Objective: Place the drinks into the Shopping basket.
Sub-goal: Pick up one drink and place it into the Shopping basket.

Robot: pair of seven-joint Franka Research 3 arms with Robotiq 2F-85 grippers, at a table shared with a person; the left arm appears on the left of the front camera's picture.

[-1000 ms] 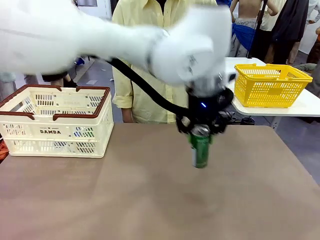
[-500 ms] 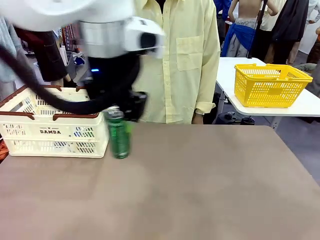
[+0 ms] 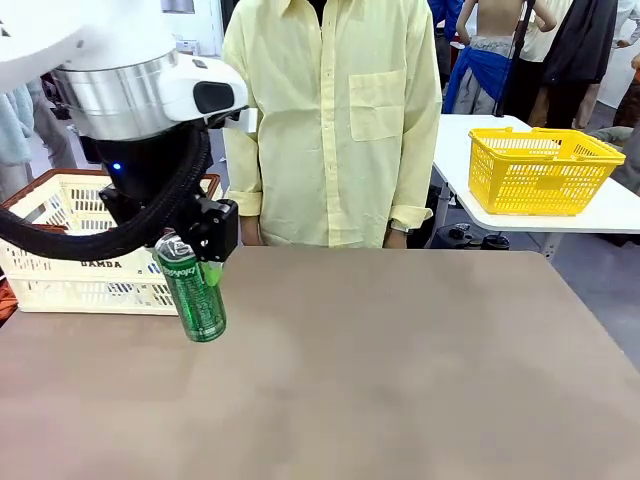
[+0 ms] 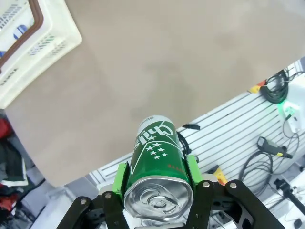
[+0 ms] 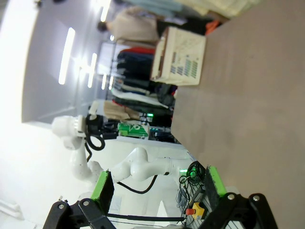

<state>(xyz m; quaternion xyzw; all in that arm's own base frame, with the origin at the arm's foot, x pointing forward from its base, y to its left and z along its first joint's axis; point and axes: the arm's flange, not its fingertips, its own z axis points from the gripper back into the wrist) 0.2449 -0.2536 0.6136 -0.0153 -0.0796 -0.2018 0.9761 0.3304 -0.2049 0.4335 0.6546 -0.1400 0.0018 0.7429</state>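
- Left gripper (image 3: 192, 262) clamped on green can (image 3: 193, 290), tilted, above table (image 3: 400, 360), left of frame.
- Basket (image 3: 60, 215) behind it, far left.
- Right gripper (image 5: 159, 188) wide, holding nothing.

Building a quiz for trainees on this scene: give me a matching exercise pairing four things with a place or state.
1. slim green metal drink can
2. cream-white slotted plastic crate
3. yellow mesh plastic basket
4. right end effector

A. on the side table
B. open, holding nothing
C. clamped in the left end effector
D. at the table's left edge

Pairs: 1-C, 2-D, 3-A, 4-B
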